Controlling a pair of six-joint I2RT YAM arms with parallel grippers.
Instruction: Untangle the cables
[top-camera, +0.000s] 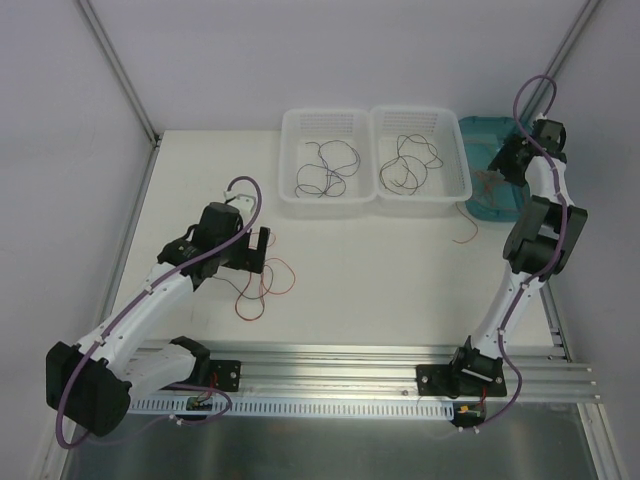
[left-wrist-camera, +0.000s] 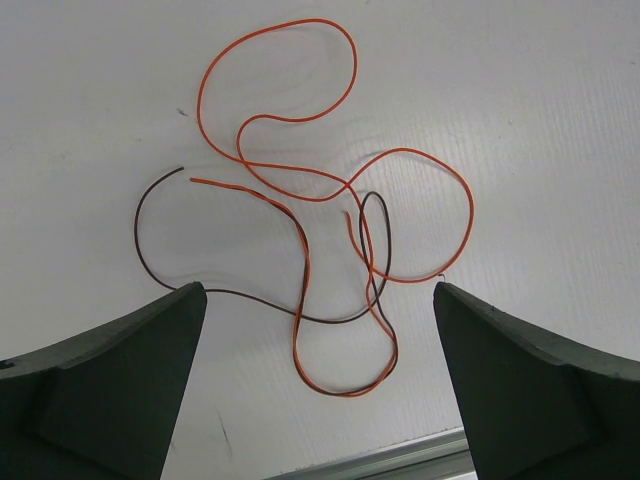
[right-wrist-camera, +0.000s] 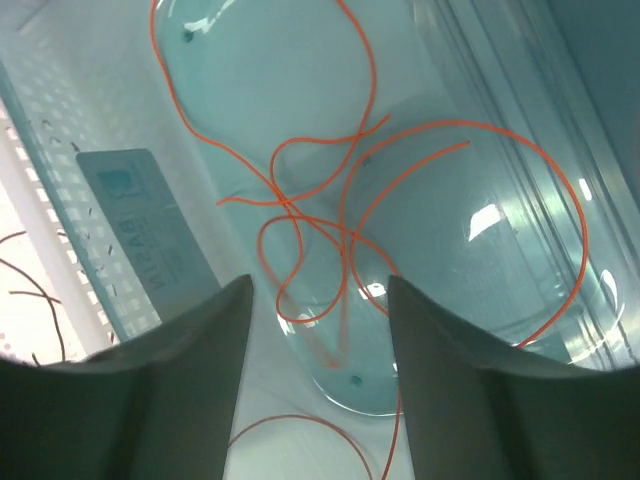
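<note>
Tangled red and dark cables (left-wrist-camera: 306, 260) lie on the table (top-camera: 380, 260) squarely under the left claw (left-wrist-camera: 318, 290), spread wide (the nearer arm); the right claw (right-wrist-camera: 318, 282), parted and empty, hangs over a blue tub (top-camera: 480, 130).

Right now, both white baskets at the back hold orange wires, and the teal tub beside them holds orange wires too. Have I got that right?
Not quite. The white baskets hold dark wires, not orange ones, as the top external view shows. The rest stands: the teal tub beside them does hold orange wires.
</note>
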